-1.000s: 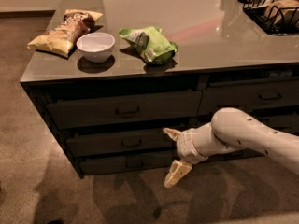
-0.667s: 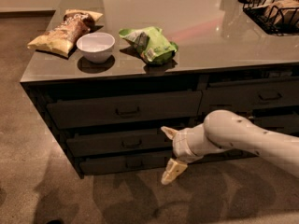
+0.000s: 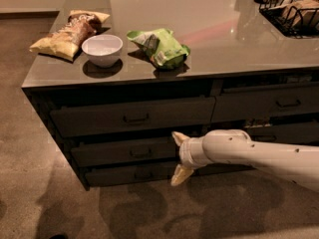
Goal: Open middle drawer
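Observation:
The middle drawer (image 3: 114, 152) is the dark front in the left stack under the counter, between a taller top drawer (image 3: 132, 116) and a thin bottom drawer (image 3: 129, 174). Its small bar handle (image 3: 140, 153) sits at centre. The front stands about level with its neighbours. My gripper (image 3: 177, 157) is open at the right end of that front, to the right of the handle. One pale fingertip (image 3: 178, 137) points up and left, the other (image 3: 179, 176) down and left. It holds nothing. The white arm comes in from the right.
On the grey countertop (image 3: 224, 34) lie a white bowl (image 3: 102, 49), a green snack bag (image 3: 159, 46) and a yellow-brown chip bag (image 3: 67, 31). A black wire basket (image 3: 294, 9) stands at the back right. More drawers (image 3: 264, 102) fill the right stack. Brown floor lies in front.
My gripper and arm have shifted slightly left and down along the drawer fronts. The fingers stay spread. The drawers have not moved.

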Action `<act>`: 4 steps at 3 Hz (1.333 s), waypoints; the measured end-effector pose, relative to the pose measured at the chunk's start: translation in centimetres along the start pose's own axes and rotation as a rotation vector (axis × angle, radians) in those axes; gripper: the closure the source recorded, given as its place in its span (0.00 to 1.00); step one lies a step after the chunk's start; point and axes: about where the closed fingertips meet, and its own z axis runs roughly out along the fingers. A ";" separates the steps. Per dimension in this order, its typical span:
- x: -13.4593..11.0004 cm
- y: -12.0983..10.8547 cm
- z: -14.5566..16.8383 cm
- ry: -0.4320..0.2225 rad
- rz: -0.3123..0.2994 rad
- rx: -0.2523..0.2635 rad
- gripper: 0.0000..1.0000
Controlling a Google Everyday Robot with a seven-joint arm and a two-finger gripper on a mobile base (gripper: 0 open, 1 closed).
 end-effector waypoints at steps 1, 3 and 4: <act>-0.1 0.1 0.1 -0.002 -0.004 -0.002 0.00; 1.6 -1.8 6.5 -0.029 0.008 -0.004 0.00; 3.1 -1.4 10.9 -0.054 0.017 -0.021 0.00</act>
